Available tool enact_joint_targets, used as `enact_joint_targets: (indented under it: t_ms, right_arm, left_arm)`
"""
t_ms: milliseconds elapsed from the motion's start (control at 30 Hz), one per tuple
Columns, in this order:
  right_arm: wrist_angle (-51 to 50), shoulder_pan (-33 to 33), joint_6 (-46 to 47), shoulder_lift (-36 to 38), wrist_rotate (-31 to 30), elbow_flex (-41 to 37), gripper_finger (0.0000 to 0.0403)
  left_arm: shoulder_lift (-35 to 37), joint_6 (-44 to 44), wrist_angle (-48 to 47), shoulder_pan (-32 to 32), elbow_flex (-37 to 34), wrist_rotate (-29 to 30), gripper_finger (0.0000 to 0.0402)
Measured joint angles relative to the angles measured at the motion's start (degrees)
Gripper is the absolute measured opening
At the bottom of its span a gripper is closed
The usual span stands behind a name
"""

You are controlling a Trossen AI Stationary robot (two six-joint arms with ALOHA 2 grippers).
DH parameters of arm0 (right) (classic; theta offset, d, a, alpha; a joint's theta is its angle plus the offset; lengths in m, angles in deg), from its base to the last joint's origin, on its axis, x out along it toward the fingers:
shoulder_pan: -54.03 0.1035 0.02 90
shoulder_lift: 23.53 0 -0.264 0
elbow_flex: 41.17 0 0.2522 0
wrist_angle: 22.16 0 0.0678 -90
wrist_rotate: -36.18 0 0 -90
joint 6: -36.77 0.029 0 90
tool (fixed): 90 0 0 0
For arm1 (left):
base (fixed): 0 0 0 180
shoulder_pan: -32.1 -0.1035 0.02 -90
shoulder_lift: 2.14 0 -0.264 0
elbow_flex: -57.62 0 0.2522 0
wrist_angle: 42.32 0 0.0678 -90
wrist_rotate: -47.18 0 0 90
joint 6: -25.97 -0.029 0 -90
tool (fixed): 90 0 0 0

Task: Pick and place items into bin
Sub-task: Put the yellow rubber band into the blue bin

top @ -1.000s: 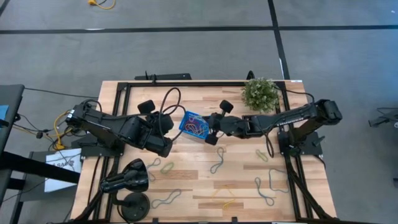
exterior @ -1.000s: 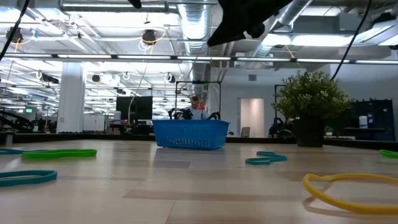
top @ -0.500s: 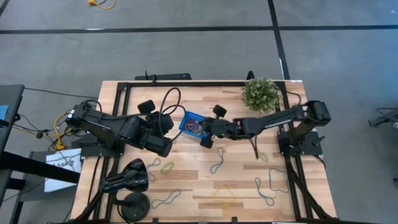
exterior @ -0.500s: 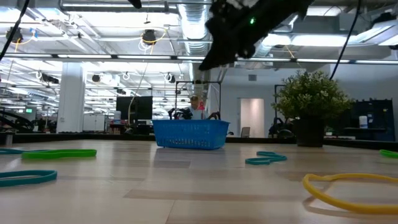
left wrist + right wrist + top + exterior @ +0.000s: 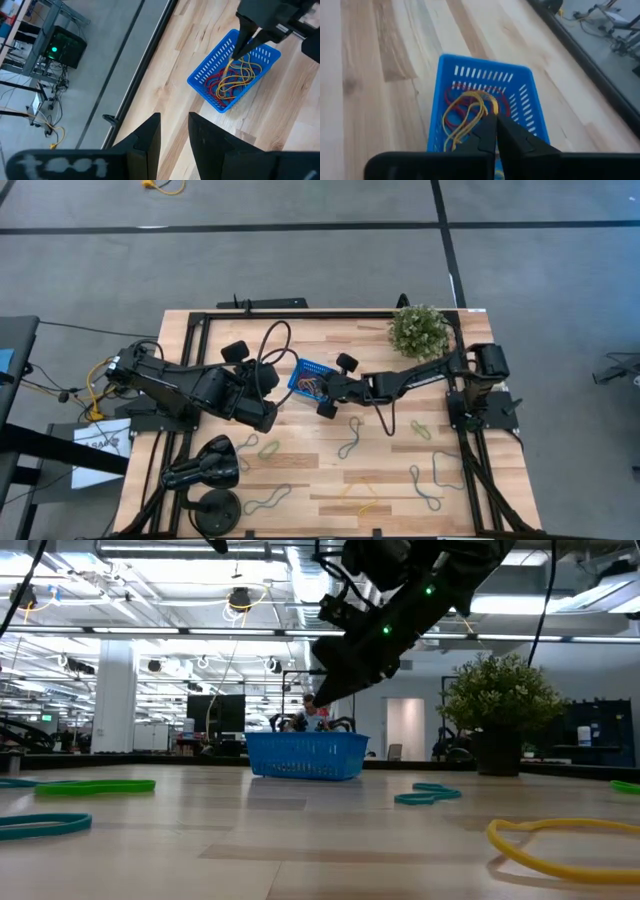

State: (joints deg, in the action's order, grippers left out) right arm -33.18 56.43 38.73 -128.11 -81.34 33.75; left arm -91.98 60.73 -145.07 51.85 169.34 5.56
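The blue mesh bin [image 5: 303, 371] stands on the table left of the plant, holding red, yellow and blue loops [image 5: 225, 82]. My right gripper [image 5: 319, 388] reaches from the table's right and hangs over the bin [image 5: 485, 75], shut and empty. In the low view the right gripper [image 5: 312, 700] sits just above the bin's rim [image 5: 305, 738]. My left gripper [image 5: 174, 131] is open, waiting left of the bin and touching nothing. More loops lie flat on the table toward the near edge [image 5: 349, 442]. My right gripper holds nothing between its shut fingertips. The fingers come from above, slanting in from the table's right. A yellow loop lies slack below them [image 5: 236, 67] on the other loops inside the bin.
A bushy potted plant [image 5: 417, 330] stands at the far right of the table. Green, blue and yellow loops [image 5: 268, 448] [image 5: 425, 485] [image 5: 365, 498] lie scattered on the near half. A black lamp-like object [image 5: 205, 465] stands at the near left corner.
My right gripper has moved toward the table's left, from beside the bin's right end to over the bin, and has come down toward its rim. The arm has stretched out. The left arm has kept still.
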Motion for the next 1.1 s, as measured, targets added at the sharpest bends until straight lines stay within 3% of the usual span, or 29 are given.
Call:
enact_joint_targets:
  t_ms: [533, 767, 900, 1033, 1100]
  right_arm:
    - [-1.2, -0.33, -0.87, 1.16, 0.3, 0.06, 0.0159]
    - [-18.06, 7.46, -1.95, 10.47, 0.82, 3.85, 0.0196]
    - [-26.28, 14.39, 0.46, 16.96, 7.31, 4.91, 0.0196]
    - [-32.53, 20.76, 10.09, 22.45, 16.73, 4.89, 0.0188]
    - [-34.36, 23.83, 15.26, 23.83, 17.25, 4.9, 0.0185]
  left_arm:
    - [0.0, 0.52, 0.0, 0.0, 0.0, 0.0, 0.0088]
    - [-0.02, 0.81, 0.02, 0.0, -0.02, 0.78, 0.0088]
    - [-0.28, 1.45, 0.17, -0.02, -0.02, 3.76, 0.0088]
    - [-0.28, 1.39, 1.61, -0.02, -0.02, 4.48, 0.0088]
    - [-0.28, 0.71, 2.46, 0.0, -0.02, 4.87, 0.0088]
